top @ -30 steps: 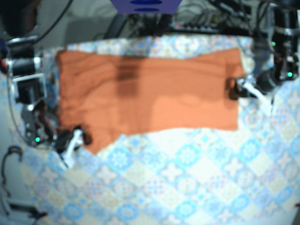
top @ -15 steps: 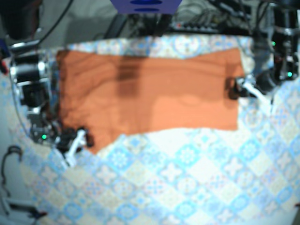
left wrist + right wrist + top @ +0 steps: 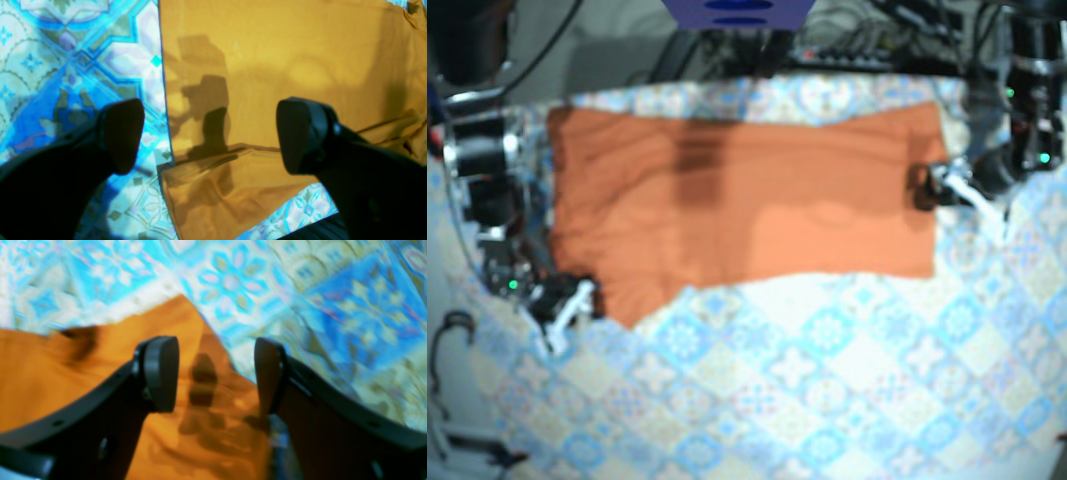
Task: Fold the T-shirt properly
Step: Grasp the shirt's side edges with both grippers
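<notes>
Right gripper [image 3: 575, 298] shifted slightly outward from T-shirt [image 3: 747, 200] corner.

Support: table [image 3: 857, 420], covered across the whole view by a cloth.
Cover: cloth [image 3: 807, 360], tiled pattern in blue, turquoise and cream, lying flat.
Item on cloth: orange T-shirt [image 3: 747, 200], spread as a broad band over the far half.
Item outline: near edge mostly straight, dropping to a point at one near corner.
Item surface: smooth, faint wrinkles.
</notes>
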### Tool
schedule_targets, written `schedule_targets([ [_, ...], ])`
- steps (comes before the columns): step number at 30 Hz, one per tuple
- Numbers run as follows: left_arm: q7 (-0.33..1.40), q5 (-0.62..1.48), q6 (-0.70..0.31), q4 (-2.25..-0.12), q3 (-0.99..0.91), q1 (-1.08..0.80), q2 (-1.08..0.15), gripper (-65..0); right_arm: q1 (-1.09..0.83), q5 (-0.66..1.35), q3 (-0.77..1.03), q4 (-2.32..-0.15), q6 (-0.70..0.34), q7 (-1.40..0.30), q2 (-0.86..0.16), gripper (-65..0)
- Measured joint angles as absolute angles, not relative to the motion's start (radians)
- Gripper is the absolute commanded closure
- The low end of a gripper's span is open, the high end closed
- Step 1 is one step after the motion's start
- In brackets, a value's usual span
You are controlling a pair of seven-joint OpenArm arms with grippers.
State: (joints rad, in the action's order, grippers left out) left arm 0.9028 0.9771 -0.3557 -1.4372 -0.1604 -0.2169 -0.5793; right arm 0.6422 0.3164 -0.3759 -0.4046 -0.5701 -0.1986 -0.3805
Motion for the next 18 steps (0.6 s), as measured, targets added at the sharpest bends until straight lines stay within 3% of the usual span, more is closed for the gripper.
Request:
schedule_targets([
  [9,0.902,0.977,-0.356,-1.437,-0.16,-0.216,-0.58,-61.4,0.64,0.314,-0.513,-0.399,-0.594,-0.202,-0.375,-35.2],
  [18,0.903,0.978,-0.356,-1.437,-0.16,-0.217,-0.58,-61.4,0.641,0.318,-0.513,-0.296,-0.564,-0.109,-0.377,-35.2],
])
